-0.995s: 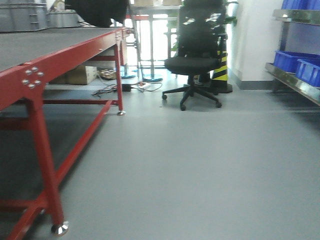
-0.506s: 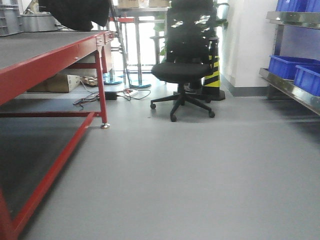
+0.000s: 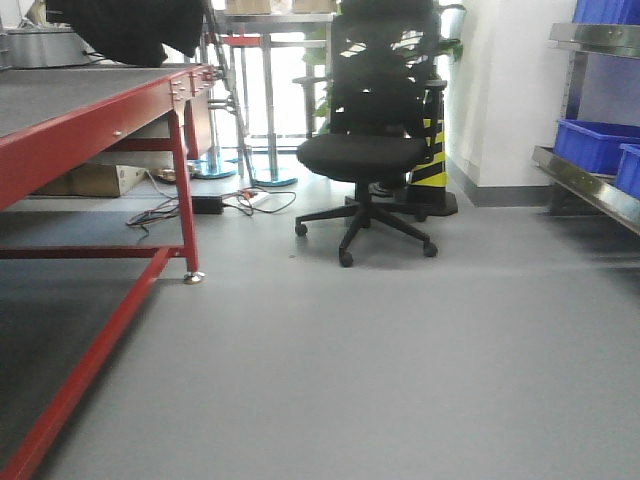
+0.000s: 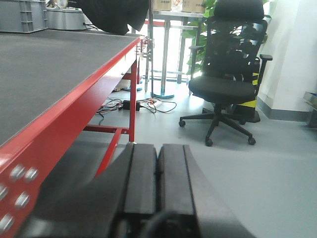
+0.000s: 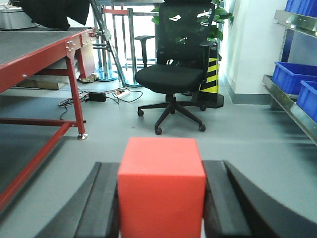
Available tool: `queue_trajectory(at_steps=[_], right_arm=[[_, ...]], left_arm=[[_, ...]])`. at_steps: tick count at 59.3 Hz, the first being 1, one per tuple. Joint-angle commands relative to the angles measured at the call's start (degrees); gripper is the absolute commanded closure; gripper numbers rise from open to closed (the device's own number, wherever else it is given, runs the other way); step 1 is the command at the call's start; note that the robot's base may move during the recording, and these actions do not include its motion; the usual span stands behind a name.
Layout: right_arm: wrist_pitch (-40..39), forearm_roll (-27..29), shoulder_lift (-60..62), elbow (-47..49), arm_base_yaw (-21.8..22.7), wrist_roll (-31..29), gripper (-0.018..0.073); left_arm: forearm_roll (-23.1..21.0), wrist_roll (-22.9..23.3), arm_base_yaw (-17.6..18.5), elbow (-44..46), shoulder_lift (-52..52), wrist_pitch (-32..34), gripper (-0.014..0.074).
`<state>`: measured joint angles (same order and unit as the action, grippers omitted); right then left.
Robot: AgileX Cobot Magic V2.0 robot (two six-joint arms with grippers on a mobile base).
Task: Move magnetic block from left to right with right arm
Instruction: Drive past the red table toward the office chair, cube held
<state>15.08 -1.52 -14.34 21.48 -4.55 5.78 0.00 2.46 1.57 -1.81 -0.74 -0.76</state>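
Magnetic block [image 5: 161, 186]: one smooth, matte red cube with sharp edges, between the right pincer's [image 5: 161, 168] two black fingers [image 5: 101, 198].
Right pincer: clamped on the cube, one flat finger against each side.
Left pincer [image 4: 157, 148]: two flat fingers pressed together, nothing between.
Bench [image 4: 59, 74]: one, red metal frame, dark matte top, left of both pincers.
Office chair [image 5: 171, 79]: one, black, mesh-backed, ahead.
Bins [image 5: 294, 74]: several, blue plastic, on the steel shelf [image 5: 290, 106] to the right.

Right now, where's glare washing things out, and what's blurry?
Front view: backlight behind the office chair blows out the windows. Left wrist view: same glare; the left gripper looks soft near the lens. Right wrist view: the magnetic block is evenly lit.
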Motion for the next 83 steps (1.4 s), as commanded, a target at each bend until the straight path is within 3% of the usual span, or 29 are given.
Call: queue_trajectory(at_steps=[1,83], right_arm=[[-5.04,-0.57,-0.47,1.53,0.37,-0.45,0.0310],[-5.04,-0.57,-0.47,1.53,0.37,-0.45,0.0310]], left_arm=[[0.00,0.25,0.30,-0.54,-0.52,5.07,0.0712],[0.00,0.25,0.30,-0.54,-0.52,5.07,0.0713]])
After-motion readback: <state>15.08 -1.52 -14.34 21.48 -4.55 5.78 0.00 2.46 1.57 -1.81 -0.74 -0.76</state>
